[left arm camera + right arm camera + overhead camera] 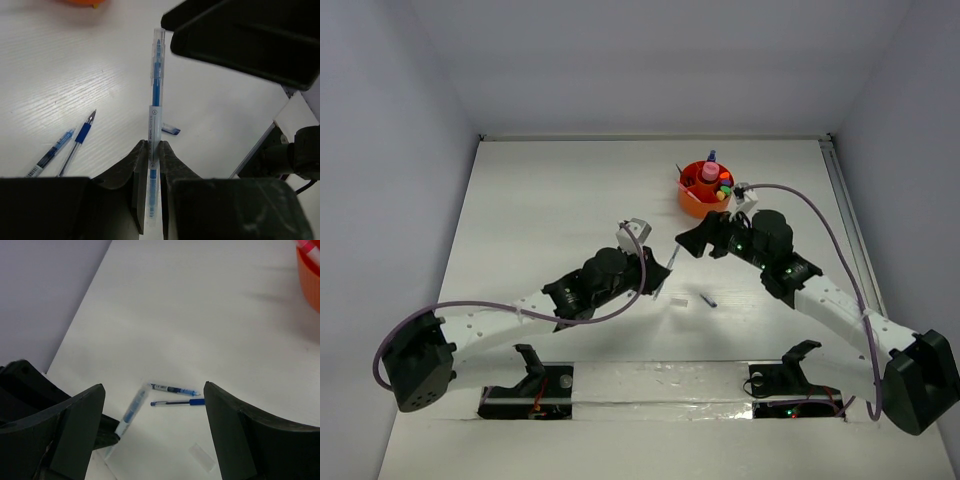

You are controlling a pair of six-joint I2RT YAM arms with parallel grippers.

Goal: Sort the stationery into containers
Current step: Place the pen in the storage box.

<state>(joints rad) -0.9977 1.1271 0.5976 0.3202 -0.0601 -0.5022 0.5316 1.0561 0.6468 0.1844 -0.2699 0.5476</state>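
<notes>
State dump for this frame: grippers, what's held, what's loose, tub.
left gripper: shut on held pen
held pen: clear barrel, blue ink, sticking out past the fingertips
right gripper: open, empty, close to the held pen's far end
tub: orange, already holds several items
loose: clear-barrel pen and blue-grip pen, lying close together; clear piece, maybe a cap, near them

Tiny print on blue pen (154, 122) barrel, illegible, but "HIGHLIGHTER" readable on held pen
</notes>
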